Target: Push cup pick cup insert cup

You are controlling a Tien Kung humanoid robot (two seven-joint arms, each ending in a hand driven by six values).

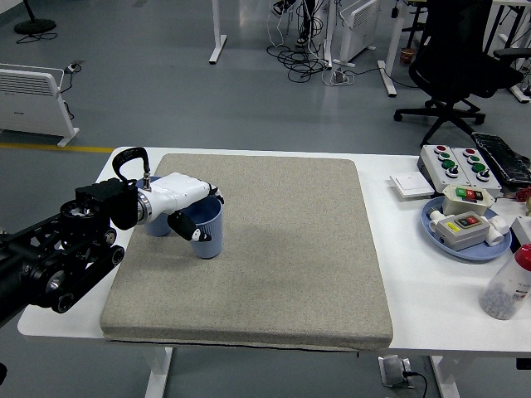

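Reaching in from the left over the mat (pixel 274 249), left hand (pixel 184 207) closed around an upright blue cup (pixel 207 230): white fingers (pixel 202 192) laid over the far rim, thumb (pixel 184 228) pressed on the near wall. Standing on the mat's left part, near the far-left corner, open mouth up, base seemingly at mat level, though contact with the cloth not clear from this angle. Just behind the hand, toward the mat's left edge, a second blue cup (pixel 156 225), mostly hidden by the wrist; only a strip of its wall visible, touching or not touching the first impossible to tell. Black forearm (pixel 58 257) running down and left off the table (pixel 431 307) corner. Covering most of the white tabletop, the grey mat, bare across middle and right. Well apart on the right, beyond the mat: a blue tray (pixel 488 250) carrying a grey switch box (pixel 463 225), a second box (pixel 471 197) with red and green buttons just behind it, a larger button panel (pixel 458 162) at the far edge, a flat white plate (pixel 410 184) beside that panel, and a clear bottle (pixel 508 286) with a red cap at the right border. No right arm anywhere in view.
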